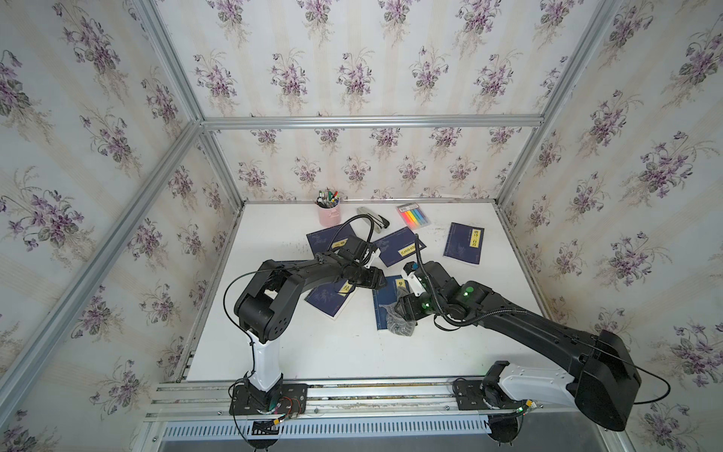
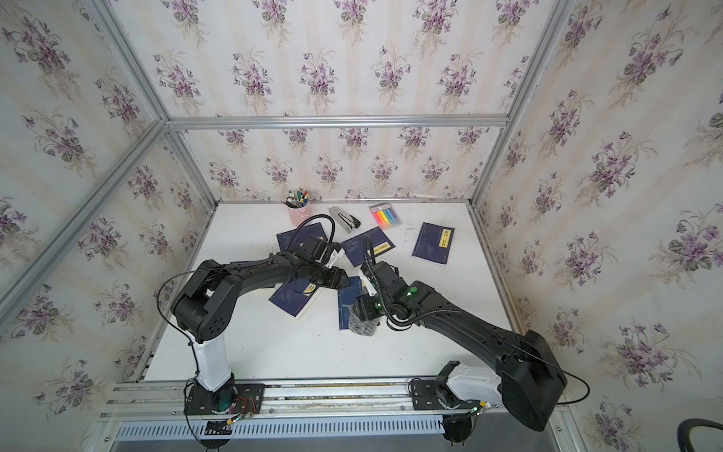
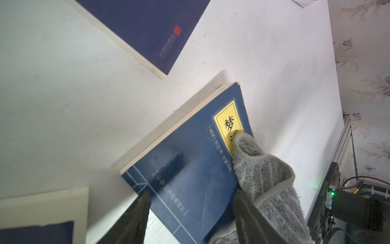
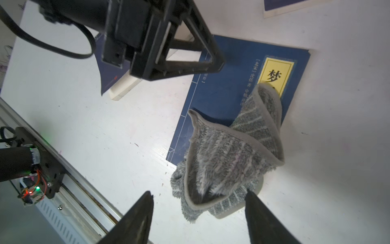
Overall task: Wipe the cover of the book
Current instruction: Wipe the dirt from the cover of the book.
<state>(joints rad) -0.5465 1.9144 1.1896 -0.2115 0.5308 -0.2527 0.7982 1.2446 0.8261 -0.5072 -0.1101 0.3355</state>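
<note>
Book [image 4: 228,88] long axis near-far | cloth [image 4: 228,152] loose on its near end | right gripper [image 4: 199,195] wide, empty, over cloth | left gripper [image 3: 192,195] wide, empty, far-left corner

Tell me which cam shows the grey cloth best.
Right wrist view: the whole grey cloth shows, crumpled on one end of the blue book and spilling onto the table. Left wrist view catches one folded part, cropped. In both top views it is a small lump partly under the right arm.
</note>
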